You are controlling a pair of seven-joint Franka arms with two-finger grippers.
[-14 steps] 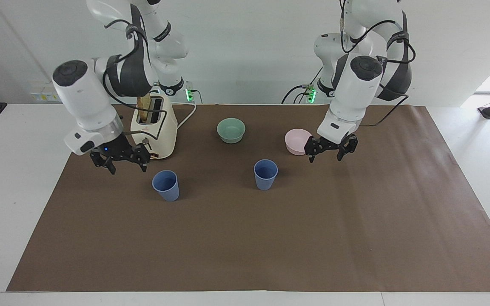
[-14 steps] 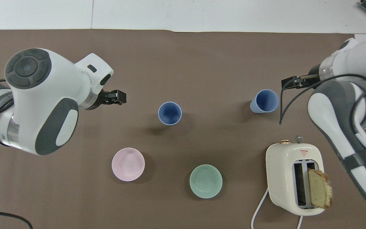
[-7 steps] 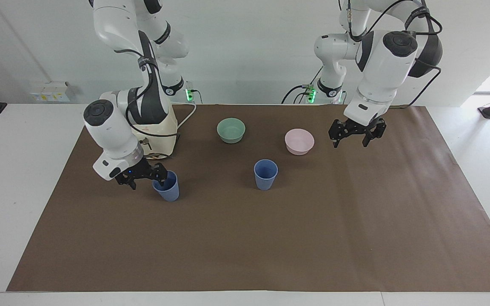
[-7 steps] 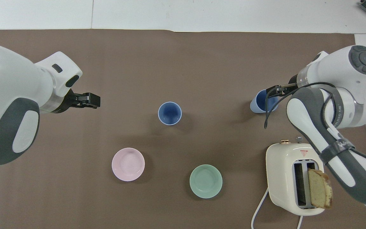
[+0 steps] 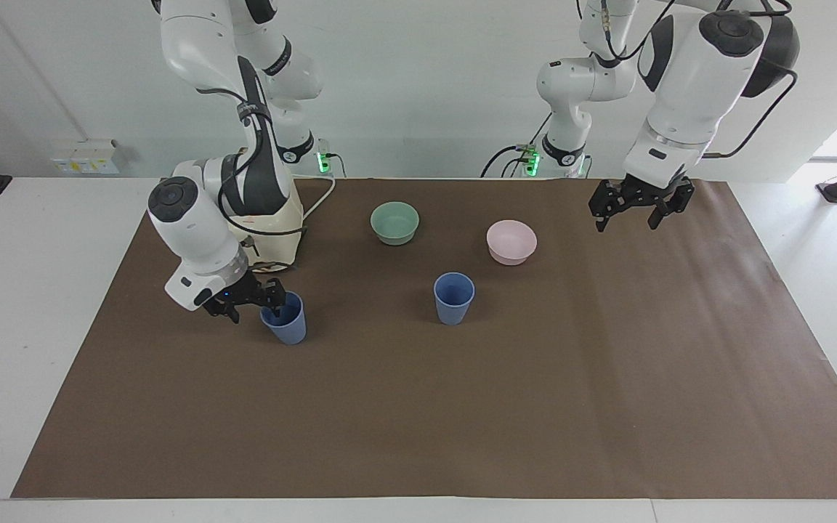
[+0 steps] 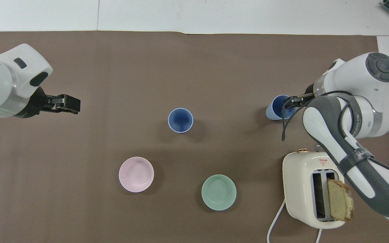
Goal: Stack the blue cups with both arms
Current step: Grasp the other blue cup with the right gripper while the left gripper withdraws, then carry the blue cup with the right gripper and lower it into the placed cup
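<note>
Two blue cups stand upright on the brown mat. One cup (image 5: pixel 285 323) (image 6: pixel 276 109) is toward the right arm's end, the other cup (image 5: pixel 453 299) (image 6: pixel 180 120) near the middle. My right gripper (image 5: pixel 255 305) (image 6: pixel 294 100) is low at the first cup's rim. One finger reaches over the cup's mouth, the other stands outside its wall with a gap, so it is open. My left gripper (image 5: pixel 625 224) (image 6: pixel 69 103) hangs open and empty, high over the mat toward the left arm's end.
A cream toaster (image 5: pixel 277 236) (image 6: pixel 311 182) with a bread slice stands just robotward of the right arm's cup. A pale green bowl (image 5: pixel 394 221) (image 6: pixel 218 192) and a pink bowl (image 5: pixel 511 241) (image 6: pixel 136 174) sit nearer the robots than the middle cup.
The right gripper came down to the cup's rim and its jaws narrowed a little. The left gripper rose and drew away from the pink bowl toward its own end.
</note>
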